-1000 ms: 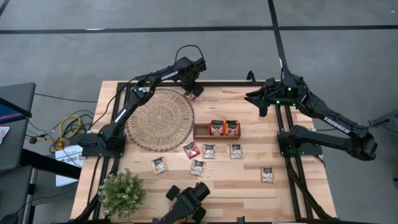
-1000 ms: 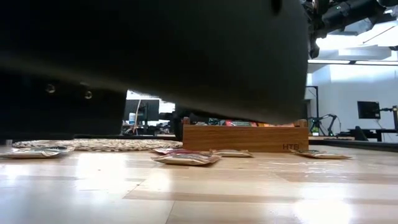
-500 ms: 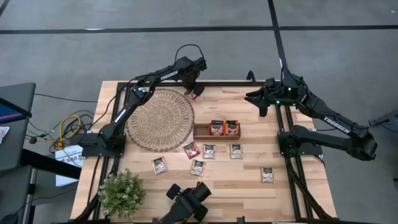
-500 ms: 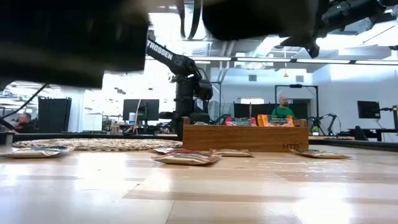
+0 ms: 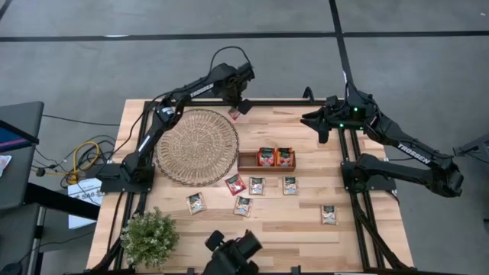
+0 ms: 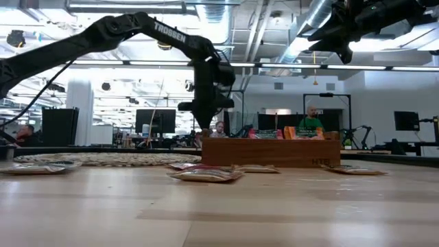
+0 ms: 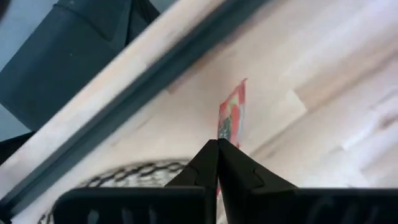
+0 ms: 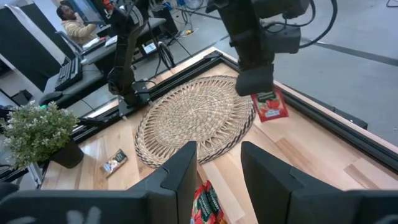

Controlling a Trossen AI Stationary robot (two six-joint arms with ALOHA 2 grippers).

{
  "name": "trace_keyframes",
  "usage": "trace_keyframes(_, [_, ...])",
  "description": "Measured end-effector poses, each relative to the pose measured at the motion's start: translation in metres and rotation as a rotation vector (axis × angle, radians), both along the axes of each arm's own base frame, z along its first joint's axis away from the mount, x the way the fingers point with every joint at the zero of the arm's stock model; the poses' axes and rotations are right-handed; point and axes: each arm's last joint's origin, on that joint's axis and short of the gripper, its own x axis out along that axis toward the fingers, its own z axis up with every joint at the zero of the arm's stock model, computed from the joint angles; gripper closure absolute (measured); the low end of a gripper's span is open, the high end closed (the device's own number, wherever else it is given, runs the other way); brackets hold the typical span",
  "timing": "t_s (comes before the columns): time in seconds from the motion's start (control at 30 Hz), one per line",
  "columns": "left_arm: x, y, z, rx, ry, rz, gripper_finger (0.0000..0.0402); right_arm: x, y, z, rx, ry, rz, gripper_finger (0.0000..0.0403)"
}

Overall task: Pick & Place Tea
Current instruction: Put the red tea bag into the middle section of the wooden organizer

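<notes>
Lifted red sachet (image 8: 269,104), L tool (image 7: 217,144) clamped

A big round woven mat (image 5: 196,147) lies on the wooden table (image 5: 359,233); a long brown wooden tray (image 5: 248,161) sits just beside the mat; a small green plant (image 5: 150,237) stands at a table corner; yellow cables (image 5: 85,158) lie on the grey floor; far back, people sit at desks with screens.

Even overhead light, soft shadows; ceiling lamps glare in low view; left wrist view blurred.
</notes>
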Motion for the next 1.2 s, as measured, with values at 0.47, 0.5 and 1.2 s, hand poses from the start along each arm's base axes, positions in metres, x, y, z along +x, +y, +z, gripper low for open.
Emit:
trace_keyframes(0.47, [0.011, -0.066, 0.076, 0.040, -0.162, -0.152, 0.0401, 0.008, -0.004, -0.002, 0.002, 0.002, 0.007, 0.0284])
trace_keyframes(0.5, [0.012, -0.072, 0.083, 0.043, -0.181, -0.166, 0.0401, 0.010, -0.006, -0.003, 0.001, 0.000, 0.008, 0.0284])
trace_keyframes(1.2, [0.023, -0.176, 0.156, 0.016, -0.481, -0.403, 0.0401, 0.081, -0.043, -0.020, -0.021, 0.020, 0.126, 0.0164])
